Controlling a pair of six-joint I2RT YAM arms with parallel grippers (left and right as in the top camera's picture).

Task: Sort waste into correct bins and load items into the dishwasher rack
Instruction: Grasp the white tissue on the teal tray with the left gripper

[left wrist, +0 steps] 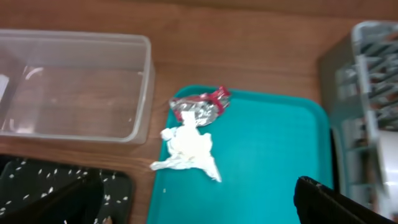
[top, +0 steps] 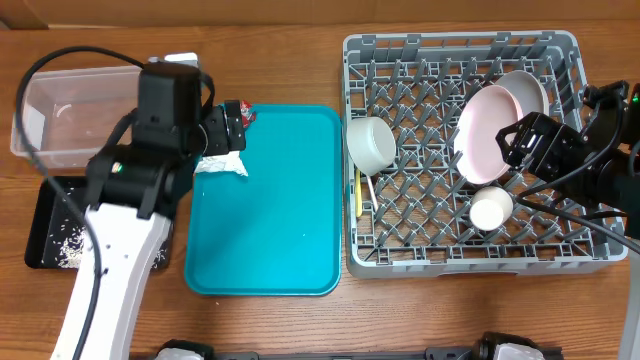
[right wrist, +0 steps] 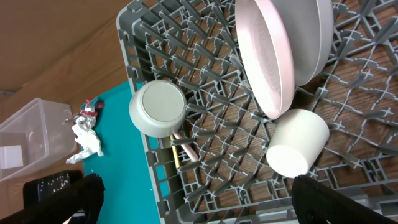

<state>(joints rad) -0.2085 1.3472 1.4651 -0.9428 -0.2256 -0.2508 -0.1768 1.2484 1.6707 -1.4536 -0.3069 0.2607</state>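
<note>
The crumpled foil wrapper (left wrist: 202,106) and the white napkin (left wrist: 186,146) lie on the teal tray's left end; both also show overhead, the wrapper (top: 243,110) and the napkin (top: 220,165). My left gripper (left wrist: 205,211) hangs open and empty above them (top: 225,125). The clear tub (top: 60,110) stands at far left. The black tray (top: 50,235) holds rice grains. The grey rack (top: 460,255) holds a pink plate (top: 485,120), a greyish-white plate (top: 525,90), a bowl (top: 372,143), a cup (top: 490,208), a yellow spoon (top: 358,195) and a fork (right wrist: 186,149). My right gripper (right wrist: 199,211) is open above the rack.
The teal serving tray (top: 280,220) lies between the bins and the rack, with a few stray rice grains on it. The clear tub (left wrist: 74,84) holds only a small white scrap. The right arm's cables hang over the rack's right edge.
</note>
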